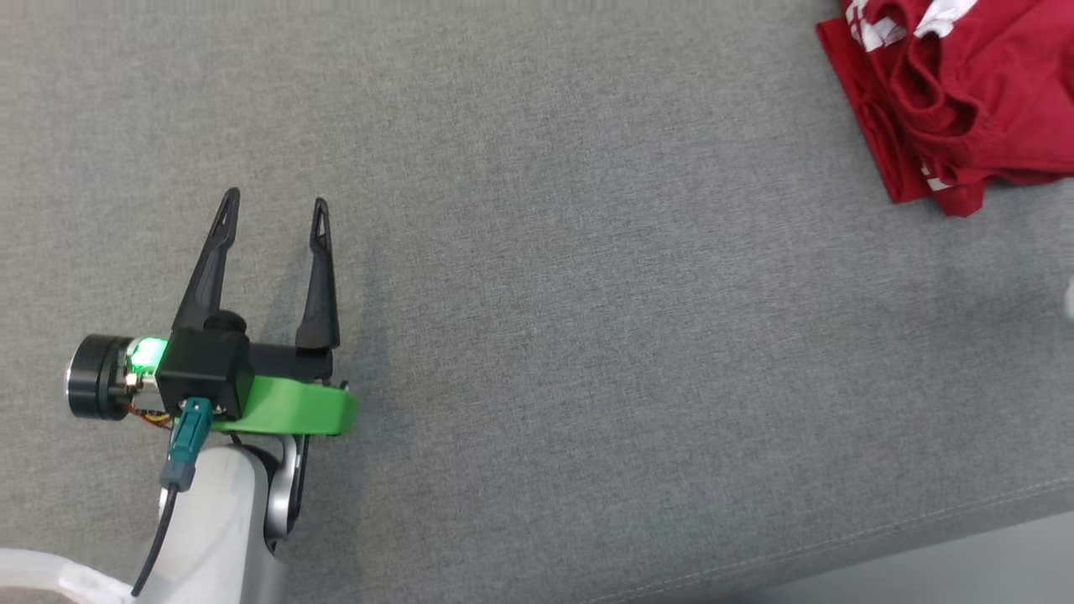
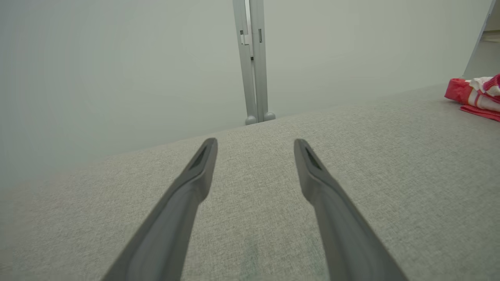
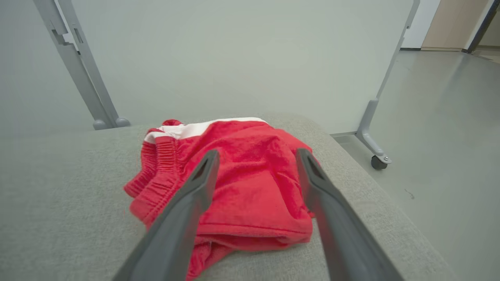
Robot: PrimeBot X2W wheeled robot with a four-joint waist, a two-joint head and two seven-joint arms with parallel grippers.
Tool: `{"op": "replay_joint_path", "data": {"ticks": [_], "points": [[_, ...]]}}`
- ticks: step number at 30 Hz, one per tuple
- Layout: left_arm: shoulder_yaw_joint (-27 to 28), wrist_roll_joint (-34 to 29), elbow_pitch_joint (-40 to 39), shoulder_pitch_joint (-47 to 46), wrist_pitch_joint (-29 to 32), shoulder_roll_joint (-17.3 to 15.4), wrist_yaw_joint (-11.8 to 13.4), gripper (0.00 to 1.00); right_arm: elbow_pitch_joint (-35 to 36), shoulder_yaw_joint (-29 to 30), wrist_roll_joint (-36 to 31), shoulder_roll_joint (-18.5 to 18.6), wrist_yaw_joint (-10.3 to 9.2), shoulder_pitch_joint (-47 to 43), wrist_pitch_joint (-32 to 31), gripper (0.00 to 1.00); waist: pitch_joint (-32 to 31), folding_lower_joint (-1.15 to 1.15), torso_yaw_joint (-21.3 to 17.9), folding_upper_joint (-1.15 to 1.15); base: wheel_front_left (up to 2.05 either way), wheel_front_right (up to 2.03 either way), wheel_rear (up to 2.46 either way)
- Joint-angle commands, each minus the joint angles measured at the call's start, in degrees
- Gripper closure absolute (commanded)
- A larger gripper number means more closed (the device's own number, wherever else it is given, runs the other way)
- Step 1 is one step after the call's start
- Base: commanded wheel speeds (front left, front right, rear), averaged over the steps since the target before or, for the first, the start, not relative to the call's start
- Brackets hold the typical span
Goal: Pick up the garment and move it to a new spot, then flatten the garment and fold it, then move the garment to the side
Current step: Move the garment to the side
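Observation:
The garment [image 1: 956,92] is red cloth with white stripes, folded into a thick bundle at the far right of the grey padded surface [image 1: 587,294]. My left gripper [image 1: 275,205] rests open at the lower left of the head view, far from the cloth, with bare fabric between its fingers. In the left wrist view the left gripper [image 2: 256,146] is open and the garment [image 2: 474,95] lies far to the right. In the right wrist view my right gripper [image 3: 257,156] is open just short of the garment [image 3: 242,175], its fingers pointing toward the bundle and holding nothing.
The padded surface ends in a seamed front edge [image 1: 839,545] at the lower right, with pale floor [image 1: 990,570] beyond. A pale partition on grey legs [image 3: 373,117] with a caster [image 3: 378,162] stands behind the surface. Open floor [image 3: 449,136] lies to its right.

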State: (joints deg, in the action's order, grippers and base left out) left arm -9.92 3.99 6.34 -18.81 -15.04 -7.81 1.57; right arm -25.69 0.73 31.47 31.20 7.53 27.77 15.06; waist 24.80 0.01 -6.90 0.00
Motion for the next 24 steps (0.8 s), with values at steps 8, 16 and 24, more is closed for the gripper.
{"op": "replay_joint_path", "data": {"ticks": [8, 16, 24], "points": [[1.04, 1.86, 0.99, 6.21, 0.66, -0.59, 1.31, 0.0, 15.92, 4.91, -8.3, -12.4, -0.1, -17.64, 0.09, 0.0, -10.27, -0.01, -1.22, 0.0, 0.0, 0.0, 0.0], [1.11, 3.7, 0.85, 11.71, 1.62, 0.07, 2.29, 0.0, 23.44, 1.48, -12.02, -17.82, -0.1, -26.54, -1.0, 0.0, -16.05, -0.01, 0.89, 0.0, 0.0, 0.0, 0.0], [1.27, 4.94, 2.13, 17.2, 1.79, -0.15, 3.06, 0.0, 28.28, -0.45, -14.15, -19.93, -0.1, -31.46, -5.11, 0.0, -21.36, -0.01, 4.75, 0.0, 0.0, 0.0, 0.0]]}}
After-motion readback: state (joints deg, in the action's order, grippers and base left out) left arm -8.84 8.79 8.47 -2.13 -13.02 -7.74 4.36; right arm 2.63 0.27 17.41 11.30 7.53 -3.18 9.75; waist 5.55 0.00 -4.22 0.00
